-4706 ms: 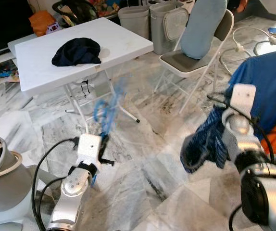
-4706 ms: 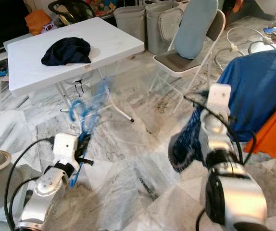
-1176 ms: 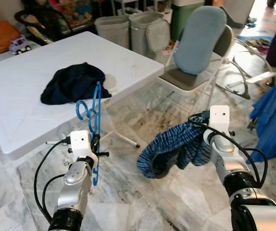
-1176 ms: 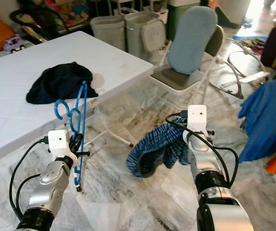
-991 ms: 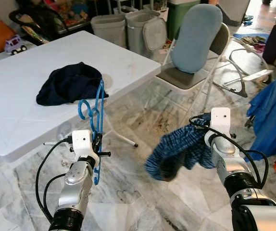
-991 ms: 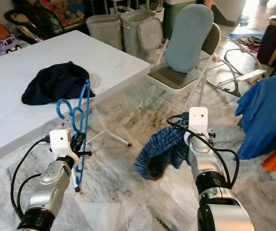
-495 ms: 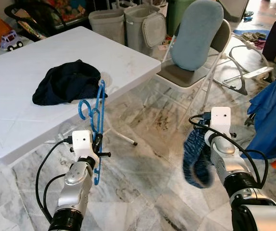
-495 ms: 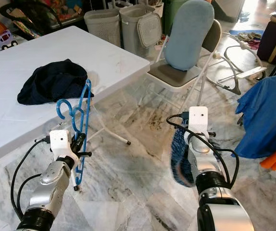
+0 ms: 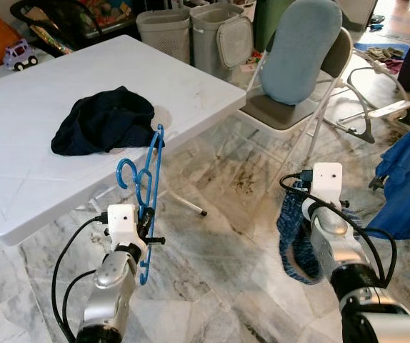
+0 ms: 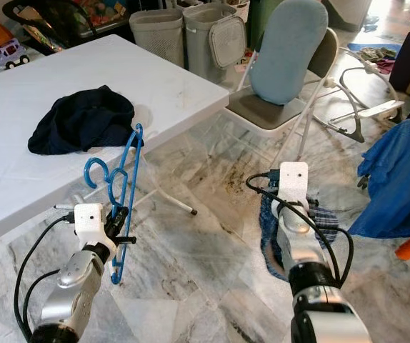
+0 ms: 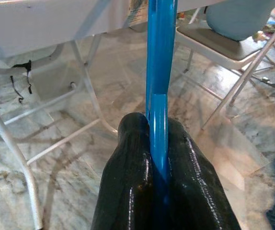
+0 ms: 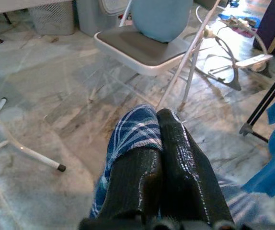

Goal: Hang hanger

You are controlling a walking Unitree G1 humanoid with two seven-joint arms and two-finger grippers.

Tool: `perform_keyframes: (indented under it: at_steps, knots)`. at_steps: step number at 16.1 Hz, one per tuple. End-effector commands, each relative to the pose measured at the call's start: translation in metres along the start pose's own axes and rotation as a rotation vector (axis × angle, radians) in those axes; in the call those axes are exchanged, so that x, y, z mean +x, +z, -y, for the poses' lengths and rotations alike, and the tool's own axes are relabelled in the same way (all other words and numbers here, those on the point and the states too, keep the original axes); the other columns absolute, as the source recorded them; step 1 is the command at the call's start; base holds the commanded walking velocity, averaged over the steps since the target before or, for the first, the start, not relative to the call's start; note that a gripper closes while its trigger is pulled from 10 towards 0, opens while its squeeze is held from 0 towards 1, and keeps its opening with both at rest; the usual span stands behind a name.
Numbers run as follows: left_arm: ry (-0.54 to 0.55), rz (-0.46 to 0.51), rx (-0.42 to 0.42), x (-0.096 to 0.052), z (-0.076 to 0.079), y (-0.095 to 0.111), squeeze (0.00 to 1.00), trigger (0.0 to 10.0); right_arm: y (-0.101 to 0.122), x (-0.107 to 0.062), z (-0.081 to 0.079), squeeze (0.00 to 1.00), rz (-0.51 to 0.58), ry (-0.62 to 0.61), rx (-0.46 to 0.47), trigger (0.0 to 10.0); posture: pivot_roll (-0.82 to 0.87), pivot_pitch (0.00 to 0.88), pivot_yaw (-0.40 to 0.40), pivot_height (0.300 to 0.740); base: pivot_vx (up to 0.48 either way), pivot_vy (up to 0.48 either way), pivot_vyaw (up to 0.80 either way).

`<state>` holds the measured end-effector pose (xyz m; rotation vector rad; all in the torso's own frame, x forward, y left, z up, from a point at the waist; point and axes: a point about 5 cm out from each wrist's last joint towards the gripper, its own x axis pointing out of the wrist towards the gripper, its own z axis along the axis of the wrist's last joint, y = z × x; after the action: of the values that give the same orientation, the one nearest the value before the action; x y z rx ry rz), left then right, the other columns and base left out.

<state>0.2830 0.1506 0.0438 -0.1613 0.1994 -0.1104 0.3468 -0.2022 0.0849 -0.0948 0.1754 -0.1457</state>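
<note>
Left gripper: pinching the blue hanger, upright beside the white table's near edge.
Right gripper: clamped on plaid cloth, hanging above the floor.

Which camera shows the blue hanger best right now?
The left eye view: the whole blue hanger stands upright in the left gripper. The right eye view matches it. The left wrist view gives just a close strip of it pinched between the fingers.

A white folding table stands on a grey-veined marble floor, with a crumpled dark navy garment lying on its top. A grey folding chair stands on the floor beside the table.
</note>
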Motion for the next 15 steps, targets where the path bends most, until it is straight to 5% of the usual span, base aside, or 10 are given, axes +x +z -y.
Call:
perform_keyframes:
  at_steps: [1,3,10,15]
  knots:
    - [0.001,-0.019,-0.006,-0.004,-0.001,-0.004,0.00,10.0,0.008,0.001,-0.002,0.00,0.045,0.010,0.004,10.0,-0.06,0.000,0.050,0.740,0.000,0.000,0.00]
    - [-0.016,-0.038,-0.001,-0.011,0.004,-0.012,0.00,10.0,0.000,-0.003,-0.004,0.00,0.013,0.015,0.009,10.0,-0.05,0.000,0.056,0.740,0.000,0.000,0.00]
    - [-0.027,-0.034,-0.008,-0.020,0.009,-0.014,0.00,10.0,-0.008,-0.008,-0.007,0.00,-0.004,0.031,0.003,10.0,-0.07,0.000,0.059,0.740,0.000,0.000,-0.80]
    - [0.026,-0.094,-0.007,-0.024,-0.003,-0.033,0.00,10.0,-0.018,-0.015,-0.022,0.00,-0.030,0.105,-0.044,10.0,-0.08,0.000,0.025,0.740,0.000,0.000,-0.80]
